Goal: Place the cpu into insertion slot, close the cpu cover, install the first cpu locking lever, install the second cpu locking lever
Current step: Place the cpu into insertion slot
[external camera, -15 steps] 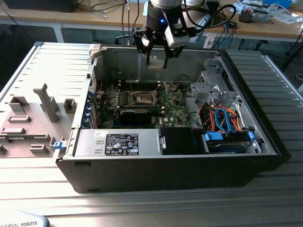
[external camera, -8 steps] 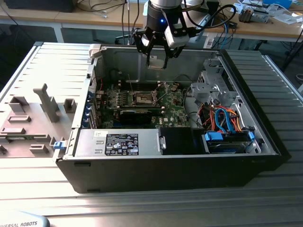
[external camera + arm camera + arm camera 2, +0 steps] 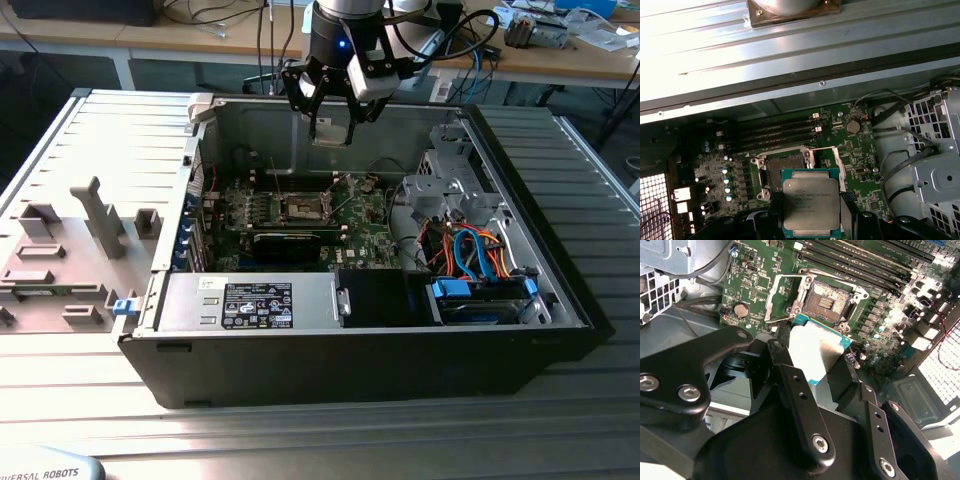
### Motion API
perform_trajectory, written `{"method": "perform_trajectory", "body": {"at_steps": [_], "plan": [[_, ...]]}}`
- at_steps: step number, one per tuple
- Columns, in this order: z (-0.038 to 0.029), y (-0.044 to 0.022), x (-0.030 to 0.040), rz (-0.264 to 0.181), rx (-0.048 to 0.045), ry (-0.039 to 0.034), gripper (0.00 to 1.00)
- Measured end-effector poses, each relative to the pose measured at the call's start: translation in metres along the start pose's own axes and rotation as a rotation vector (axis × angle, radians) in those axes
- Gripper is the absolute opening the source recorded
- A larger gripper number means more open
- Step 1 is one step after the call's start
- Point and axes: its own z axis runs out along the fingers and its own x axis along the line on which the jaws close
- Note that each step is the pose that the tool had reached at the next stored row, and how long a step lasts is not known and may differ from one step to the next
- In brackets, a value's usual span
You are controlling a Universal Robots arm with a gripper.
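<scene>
Upper centre of the exterior view, the gripper (image 3: 330, 128) clamps the cpu (image 3: 811, 202). The first wrist view shows its printed lid near the empty insertion slot (image 3: 785, 164).

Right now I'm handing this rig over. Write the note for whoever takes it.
The hand is shut on the cpu and is held above the motherboard.
The insertion slot is empty. The cpu is close to it but not seated.
The cpu cover is swung open.
Done: cpu picked up.
Not done: seating, closing the cover, both lever steps.
</scene>
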Motion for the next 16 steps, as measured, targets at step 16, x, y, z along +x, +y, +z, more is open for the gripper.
{"method": "perform_trajectory", "body": {"at_steps": [16], "plan": [[0.0,0.0,0.0,0.008,-0.0001,-0.0008,0.54]]}}
